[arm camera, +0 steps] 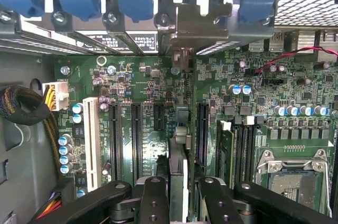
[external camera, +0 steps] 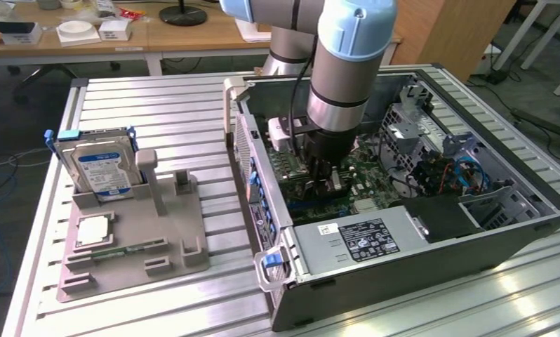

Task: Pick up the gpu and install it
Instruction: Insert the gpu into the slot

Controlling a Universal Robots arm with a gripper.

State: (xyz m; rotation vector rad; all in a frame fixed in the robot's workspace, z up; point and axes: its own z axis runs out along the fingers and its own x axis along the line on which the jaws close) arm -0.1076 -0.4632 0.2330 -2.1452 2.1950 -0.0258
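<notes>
The gpu [arm camera: 179, 129] appears edge-on in the wrist view as a thin dark card standing upright over the green motherboard [arm camera: 142, 81]. Its silver end bracket [arm camera: 185, 23] sits against the case's rear slot openings. My gripper [arm camera: 179, 203] is shut on the gpu, one black finger [arm camera: 153, 200] on each side of it. The card lines up between the long black expansion slots [arm camera: 202, 129]; I cannot tell whether it is seated. From the exterior view, my gripper [external camera: 322, 175] reaches down inside the open computer case [external camera: 280, 210], low over the board.
A power supply [external camera: 364, 239] fills the case's near corner, with cables and drive bays [external camera: 448, 168] at the exterior view's right. On the table, a grey fixture [external camera: 168, 246] holds a hard drive [external camera: 100, 165], a CPU chip [external camera: 92, 230] and a memory stick [external camera: 121, 249]. The CPU socket [arm camera: 296, 176] lies beside the slots.
</notes>
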